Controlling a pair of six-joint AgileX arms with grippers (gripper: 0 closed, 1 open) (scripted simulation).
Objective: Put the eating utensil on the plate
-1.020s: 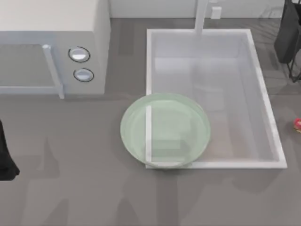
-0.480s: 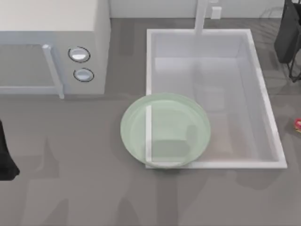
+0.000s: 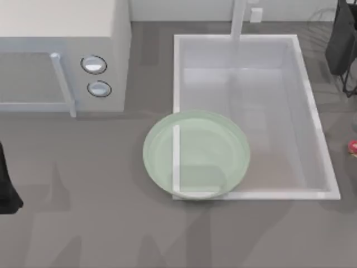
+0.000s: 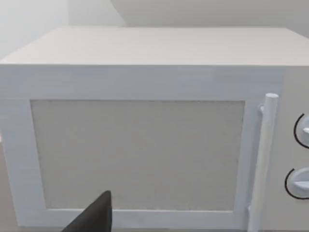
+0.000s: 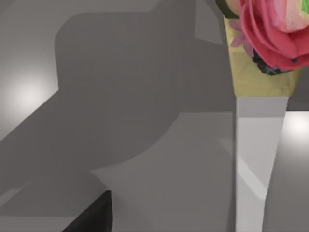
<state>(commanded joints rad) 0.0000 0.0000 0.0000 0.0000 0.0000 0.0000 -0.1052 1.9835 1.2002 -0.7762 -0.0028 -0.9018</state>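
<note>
Little changed: right arm (image 3: pixel 342 39) shifted slightly at the table (image 3: pixel 83 223) right edge. Pink flower is untouched, well apart from plate (image 3: pixel 196 153). Right claw's state can't be told. Left arm (image 3: pixel 6 184) parked.

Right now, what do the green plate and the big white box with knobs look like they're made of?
The plate looks like pale green glass or clear plastic: the sink's white rim shows through it, and it has a smooth sheen. The microwave looks like matte white painted metal or plastic, flat and hardly shiny, with silvery glossy knobs. I can't tell which.
</note>
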